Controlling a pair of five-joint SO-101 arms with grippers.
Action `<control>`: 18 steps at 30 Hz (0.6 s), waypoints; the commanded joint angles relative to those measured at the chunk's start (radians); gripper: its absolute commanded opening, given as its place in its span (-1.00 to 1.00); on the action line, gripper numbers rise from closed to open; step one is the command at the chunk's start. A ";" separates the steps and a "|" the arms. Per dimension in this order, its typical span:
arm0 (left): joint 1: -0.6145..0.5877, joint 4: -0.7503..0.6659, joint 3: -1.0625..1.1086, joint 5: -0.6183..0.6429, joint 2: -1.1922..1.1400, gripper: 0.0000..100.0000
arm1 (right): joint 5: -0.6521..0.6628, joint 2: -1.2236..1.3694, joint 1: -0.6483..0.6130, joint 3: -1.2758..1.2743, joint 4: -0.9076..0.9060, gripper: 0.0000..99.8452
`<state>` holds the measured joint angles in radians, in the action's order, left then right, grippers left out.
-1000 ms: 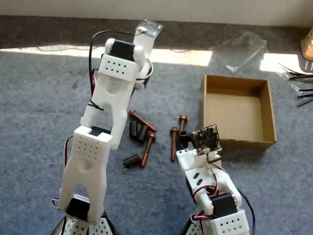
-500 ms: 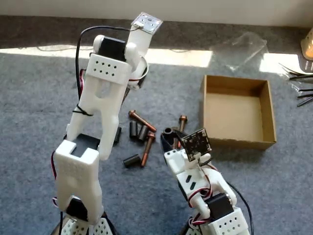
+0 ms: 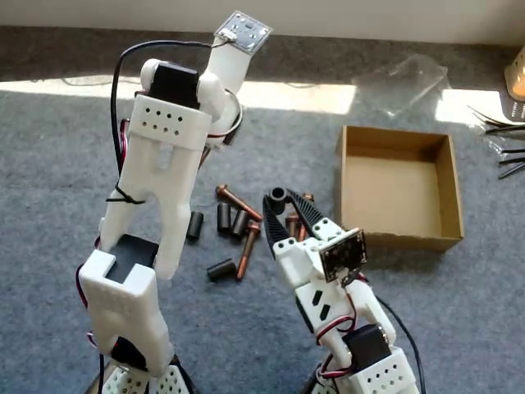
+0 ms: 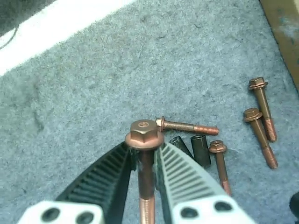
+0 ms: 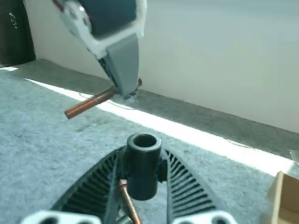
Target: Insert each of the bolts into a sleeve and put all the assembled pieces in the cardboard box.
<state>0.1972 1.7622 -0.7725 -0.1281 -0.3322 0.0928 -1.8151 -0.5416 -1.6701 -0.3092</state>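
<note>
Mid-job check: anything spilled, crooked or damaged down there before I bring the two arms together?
Nothing stands out. The left gripper is shut on a bolt, the right gripper on a sleeve. The other bolts and sleeves lie loose on the carpet, and the cardboard box stands upright and undamaged.

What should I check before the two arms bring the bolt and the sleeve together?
1. Left tool shut on the bolt: ok.
2. Right tool shut on the sleeve: ok.
3. Sleeve hole open and unblocked: ok.
4. Bolt tip lined up with the sleeve hole: not ok. The bolt is held apart from the sleeve and does not point into it.
5. Loose bolt under the right tool is free of it: ok.
6. Cardboard box open at the top: ok.
</note>
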 commanded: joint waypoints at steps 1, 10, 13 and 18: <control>-0.008 -0.003 -0.010 -0.009 0.065 -0.99 | 0.008 -0.007 -0.094 -0.087 0.041 -0.99; -0.030 -0.002 -0.008 -0.009 0.148 -0.99 | 0.009 -0.007 -0.168 -0.094 0.041 -0.99; -0.028 -0.006 0.038 -0.009 0.186 -0.99 | 0.011 -0.007 -0.166 -0.091 0.041 -0.99; -0.028 -0.118 0.223 -0.011 0.305 -0.99 | 0.008 -0.007 -0.087 -0.090 0.041 -0.99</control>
<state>0.1849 1.7361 -0.6605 -0.1281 -0.1680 0.0928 -1.8151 -0.6797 -1.6701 -0.3092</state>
